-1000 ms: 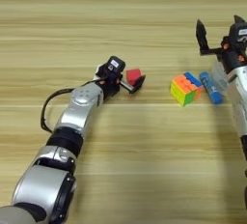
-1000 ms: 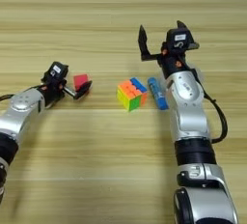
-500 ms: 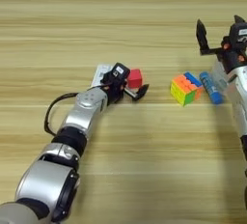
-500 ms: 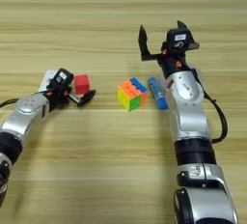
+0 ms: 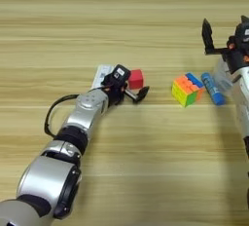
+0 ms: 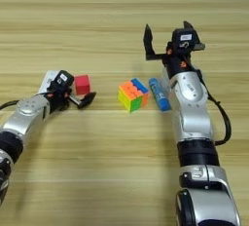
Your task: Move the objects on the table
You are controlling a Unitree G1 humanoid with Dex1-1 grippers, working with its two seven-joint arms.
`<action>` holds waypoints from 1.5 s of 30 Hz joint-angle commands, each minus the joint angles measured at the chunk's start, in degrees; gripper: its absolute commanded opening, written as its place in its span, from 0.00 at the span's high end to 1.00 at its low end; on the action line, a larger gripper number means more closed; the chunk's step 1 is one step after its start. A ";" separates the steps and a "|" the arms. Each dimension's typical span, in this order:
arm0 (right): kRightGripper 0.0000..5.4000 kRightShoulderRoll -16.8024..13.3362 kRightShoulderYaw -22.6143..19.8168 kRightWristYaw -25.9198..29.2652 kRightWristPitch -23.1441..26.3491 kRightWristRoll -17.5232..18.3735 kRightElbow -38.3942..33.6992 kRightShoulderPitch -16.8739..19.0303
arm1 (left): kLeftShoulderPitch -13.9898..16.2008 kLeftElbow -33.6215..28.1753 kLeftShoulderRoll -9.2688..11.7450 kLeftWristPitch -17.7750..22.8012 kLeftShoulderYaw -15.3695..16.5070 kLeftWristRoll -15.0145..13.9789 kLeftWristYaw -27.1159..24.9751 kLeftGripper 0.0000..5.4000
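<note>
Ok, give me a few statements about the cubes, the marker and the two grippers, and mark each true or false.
1. The red cube sits at the left gripper. True.
2. The puzzle cube lies left of the blue marker. True.
3. The right gripper is clamped on the marker. False: its fingers are spread, beyond the marker and holding nothing.
4. The red cube is stacked on the puzzle cube. False: they sit apart on the table.
5. A white bar lies behind the left gripper. True.

Red cube (image 5: pixel 136 79), multicoloured puzzle cube (image 5: pixel 186 89), blue marker tube (image 5: pixel 212 88).
</note>
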 commanded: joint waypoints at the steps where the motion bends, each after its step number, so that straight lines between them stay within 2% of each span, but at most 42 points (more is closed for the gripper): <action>1: 0.00 -0.06 0.07 0.17 0.86 -0.08 0.25 -0.48 | -2.05 1.75 -0.72 -0.97 0.35 0.46 0.29 0.00; 9: 0.00 -0.03 0.11 0.32 0.83 0.03 0.26 -0.45 | -3.71 4.96 -1.11 -2.13 1.32 0.42 0.61 0.00; 29: 0.00 0.16 0.42 0.35 0.83 -0.03 0.36 -0.60 | -5.77 9.09 -1.85 -4.59 3.90 0.10 0.55 0.41; 45: 0.00 0.05 0.43 0.34 0.95 0.03 0.12 -0.46 | -4.75 7.38 -1.64 -5.06 3.96 0.18 -0.36 0.42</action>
